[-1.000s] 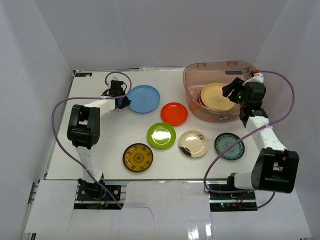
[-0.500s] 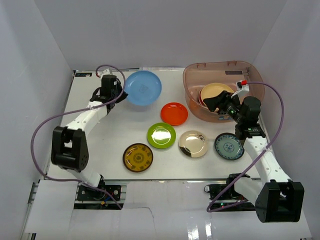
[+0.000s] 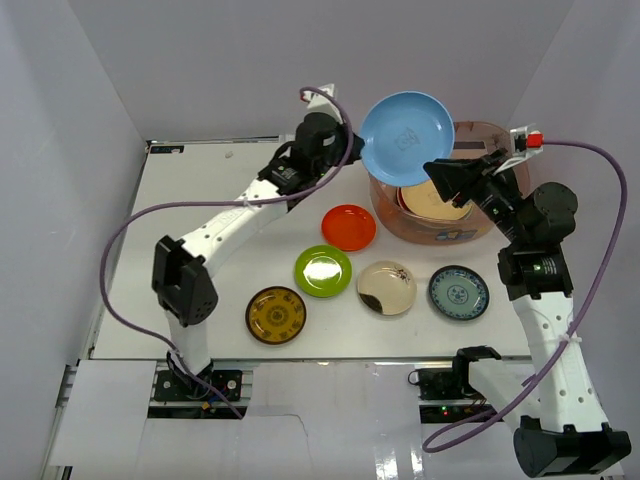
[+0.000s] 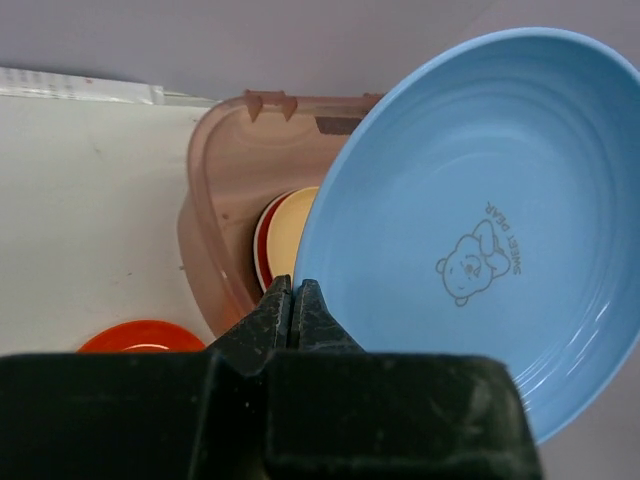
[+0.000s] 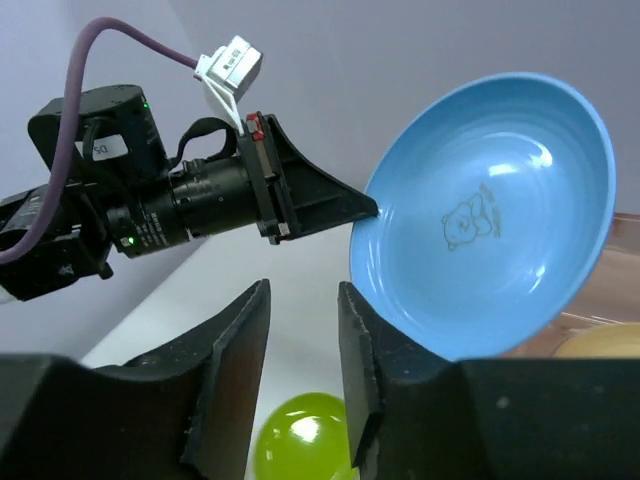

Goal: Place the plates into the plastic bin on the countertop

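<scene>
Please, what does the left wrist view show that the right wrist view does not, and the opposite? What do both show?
Only the left wrist view shows the orange plate and most of the plastic bin; the right wrist view catches just a sliver of it. Only the right wrist view shows the green plate and the left gripper from outside, pinching a rim. Both show the light blue plate with its bear print, held tilted in the air.
</scene>
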Tool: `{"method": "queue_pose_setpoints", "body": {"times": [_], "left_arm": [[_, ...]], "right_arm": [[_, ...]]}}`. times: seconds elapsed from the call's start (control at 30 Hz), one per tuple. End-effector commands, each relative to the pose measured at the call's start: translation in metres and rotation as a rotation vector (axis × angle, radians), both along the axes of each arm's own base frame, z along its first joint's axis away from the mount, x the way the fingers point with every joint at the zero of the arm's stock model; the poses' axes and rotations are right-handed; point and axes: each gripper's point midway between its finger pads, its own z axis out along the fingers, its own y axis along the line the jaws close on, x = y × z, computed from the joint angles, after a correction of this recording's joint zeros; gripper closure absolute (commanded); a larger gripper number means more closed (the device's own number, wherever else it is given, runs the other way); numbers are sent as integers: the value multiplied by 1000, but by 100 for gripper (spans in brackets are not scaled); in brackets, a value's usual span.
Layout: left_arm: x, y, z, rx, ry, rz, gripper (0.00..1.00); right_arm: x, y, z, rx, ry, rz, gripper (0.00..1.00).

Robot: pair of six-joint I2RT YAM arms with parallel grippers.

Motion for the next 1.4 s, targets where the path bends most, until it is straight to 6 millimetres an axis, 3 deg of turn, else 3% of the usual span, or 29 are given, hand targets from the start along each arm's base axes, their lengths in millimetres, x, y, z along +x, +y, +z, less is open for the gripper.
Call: {"method": "queue_pose_setpoints", "body": {"times": [0.0,0.03,0.13,0.23,0.4,0.57,0.8,0.87,0.97,1.03,1.1,1.13,1.17,1.23,1.27,1.33,1.37], "left_arm": [[12,-22,-7,77,-9,30,100],[18,-38,-10,85,-12,19,100],[19,-65,-10,87,-25,-19,100],[15,-77,-7,94,-45,-34,100],[10,-74,-5,101,-49,-37,100],[1,-69,3,89,-60,-55,100],[-15,-74,15,56,-68,-135,100],[-18,-73,15,61,-69,-148,100],[-23,-73,18,63,-75,-170,100],[-28,-72,22,65,-84,-190,100],[-35,-67,22,94,-90,-209,83],[-37,-64,26,105,-99,-211,72],[-39,-59,18,135,-88,-208,48],[-43,-38,10,201,-76,-158,30],[-53,-19,0,232,-60,-134,17],[-61,8,-11,271,-44,-71,10],[-75,31,-27,293,-14,-52,8]], "right_arm": [[21,-35,-28,-105,92,-238,58],[33,-60,-33,-144,95,-383,33],[51,-89,-41,-220,120,-546,6],[65,-111,-53,-268,165,-657,3],[77,-138,-79,-330,228,-767,3],[91,-142,-109,-330,307,-737,5],[111,-141,-143,-278,407,-641,22],[113,-135,-148,-242,421,-595,31],[116,-129,-149,-175,410,-545,53],[118,-126,-149,-147,404,-524,79],[122,-129,-145,-118,393,-536,92],[123,-130,-144,-113,390,-544,92],[128,-133,-148,-110,402,-553,92],[136,-141,-145,-110,400,-587,92],[143,-145,-153,-115,423,-602,92],[154,-157,-152,-119,425,-648,92],[162,-163,-163,-124,455,-664,92]]}}
